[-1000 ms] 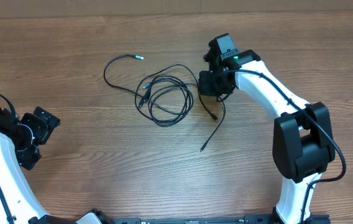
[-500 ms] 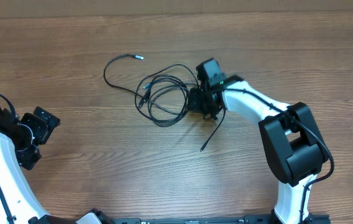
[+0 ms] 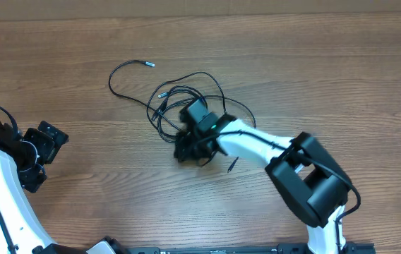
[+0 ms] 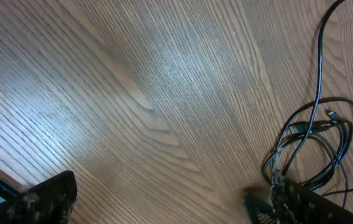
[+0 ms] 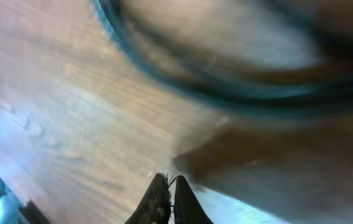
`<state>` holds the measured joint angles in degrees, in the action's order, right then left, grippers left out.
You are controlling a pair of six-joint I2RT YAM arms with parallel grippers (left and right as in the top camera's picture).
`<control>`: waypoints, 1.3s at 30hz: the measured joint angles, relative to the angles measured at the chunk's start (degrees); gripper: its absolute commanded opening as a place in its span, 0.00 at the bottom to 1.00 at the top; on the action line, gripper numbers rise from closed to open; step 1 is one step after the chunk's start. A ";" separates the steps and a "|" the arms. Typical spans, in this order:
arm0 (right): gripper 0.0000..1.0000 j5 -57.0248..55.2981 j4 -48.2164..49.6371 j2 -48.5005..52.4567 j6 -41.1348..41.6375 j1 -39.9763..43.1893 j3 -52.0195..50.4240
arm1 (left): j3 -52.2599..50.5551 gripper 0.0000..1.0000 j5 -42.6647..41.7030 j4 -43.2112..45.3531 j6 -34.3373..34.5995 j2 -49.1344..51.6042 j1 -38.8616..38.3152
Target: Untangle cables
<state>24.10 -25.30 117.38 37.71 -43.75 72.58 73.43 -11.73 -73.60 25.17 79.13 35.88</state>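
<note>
On the wooden tabletop [image 3: 342, 63] the right arm [image 3: 257, 144] reaches into the cables [image 3: 164, 113], a knotted bunch of thin black loops near the middle. The right gripper [image 3: 186, 149] is closed tight at its lower edge; if a cord is pinched I cannot tell. The left gripper [image 3: 45, 141] stands wide open, well apart. I judge the shut gripper has pushed the coil a little to the left; next, open and move off to the right. No writing is readable.
</note>
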 measured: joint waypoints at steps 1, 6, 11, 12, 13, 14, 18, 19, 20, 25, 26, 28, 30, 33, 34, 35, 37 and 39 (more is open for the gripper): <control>0.04 0.04 -0.22 0.00 -0.02 -0.35 0.00 | 0.00 0.99 0.00 0.00 0.00 0.00 0.00; 0.04 -0.33 -3.93 -2.47 -1.38 1.29 0.02 | 0.00 1.00 0.02 -0.02 0.00 0.00 0.00; 0.04 -2.58 -9.84 -11.13 -2.60 7.32 0.28 | 0.00 1.00 0.02 0.00 0.00 0.00 0.00; 0.05 -3.34 -12.07 -13.07 -2.89 9.38 0.55 | 0.00 1.00 0.00 0.00 0.00 0.00 0.00; 0.06 -3.91 -13.40 -14.25 -2.99 10.86 0.63 | 0.00 0.99 0.02 0.00 0.00 0.00 0.00; 0.06 -4.74 -14.71 -15.15 -3.06 12.55 0.76 | 0.00 1.00 0.00 0.00 0.00 0.00 0.00; 0.08 -10.01 -21.00 -15.93 -3.32 20.04 0.90 | 0.00 1.00 0.02 -0.02 0.00 0.00 0.00; 0.09 -12.13 -22.86 -15.87 -3.26 22.29 0.87 | 0.00 0.99 0.00 0.00 0.00 0.00 0.00; 0.10 -13.18 -23.61 -15.87 -3.32 23.52 0.87 | 0.00 1.00 0.00 -0.02 0.00 0.00 0.00; 0.69 -20.65 -27.65 -15.87 -3.43 32.63 0.87 | 0.00 1.00 -0.28 0.02 0.02 0.00 0.00; 0.78 -21.59 -28.06 -15.85 -3.34 34.14 0.87 | 0.00 1.00 -0.48 0.04 0.15 0.00 0.00; 0.87 -23.08 -28.68 -15.85 -3.17 37.03 0.87 | 0.00 1.00 -0.74 0.31 0.85 0.00 0.00; 1.00 -24.02 -29.03 -15.85 -3.56 39.15 0.87 | 0.00 1.00 -1.07 0.90 1.97 0.00 0.00; 1.00 -24.92 -29.22 -15.85 -3.63 41.44 0.87 | 0.00 0.99 -1.29 2.23 3.13 0.00 0.00; 1.00 -25.07 -29.22 -15.87 -3.61 41.92 0.87 | 0.00 1.00 -1.31 2.27 3.34 0.00 0.00; 1.00 -25.18 -29.18 -15.85 -3.63 42.25 0.87 | 0.00 1.00 -1.33 2.27 3.50 0.00 0.00; 1.00 -25.22 -29.18 -15.85 -3.61 42.51 0.87 | 0.00 1.00 -1.33 2.10 3.67 0.00 0.00; 1.00 -25.22 -29.16 -15.85 -3.61 42.56 0.87 | 0.00 0.92 -1.46 1.79 3.67 0.00 0.00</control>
<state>-1.13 -54.46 101.54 34.11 -1.19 73.45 73.43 -13.19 -71.81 28.84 79.13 35.88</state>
